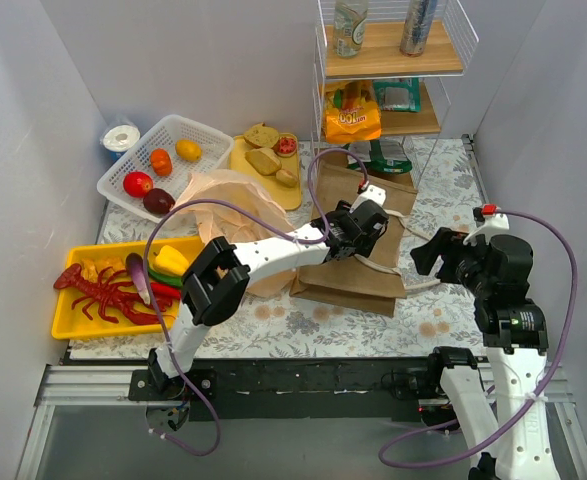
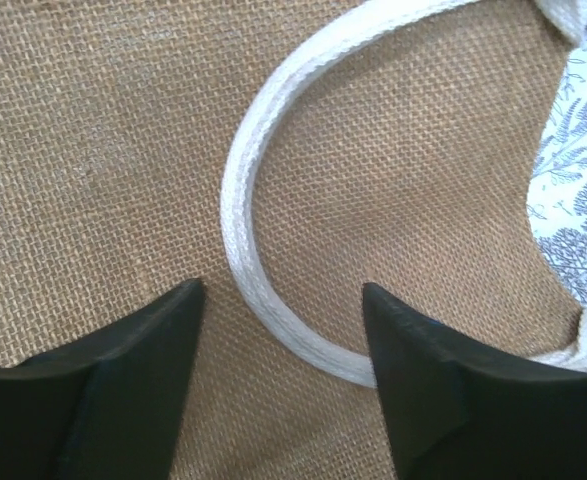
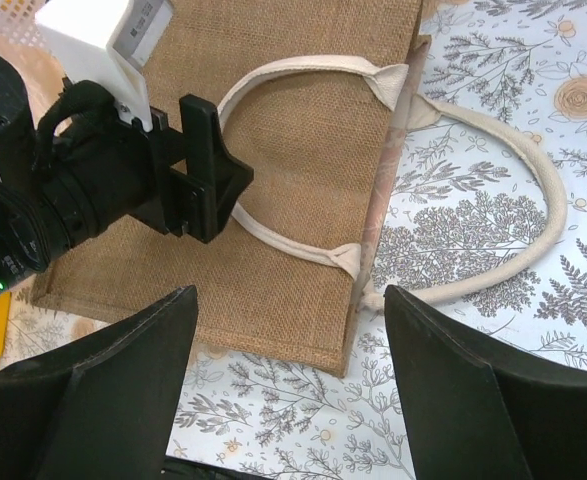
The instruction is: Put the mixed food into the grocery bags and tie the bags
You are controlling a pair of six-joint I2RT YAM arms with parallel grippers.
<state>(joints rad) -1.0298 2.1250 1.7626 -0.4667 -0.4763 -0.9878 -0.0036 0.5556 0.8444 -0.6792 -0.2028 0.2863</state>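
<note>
Two pincers were by the brown bag point(image 1: 348, 280). From the top, the left pincer point(image 1: 361, 225) hung over it and the right pincer point(image 1: 425, 255) was just beside it. In the left wrist view, the fingers stood apart with the white handle point(image 2: 248, 250) under them. In the right wrist view, the fingers stood apart with the bag ahead.

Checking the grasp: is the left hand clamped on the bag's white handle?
No, the left hand has its fingers wide apart, the white handle lying free between them.
</note>
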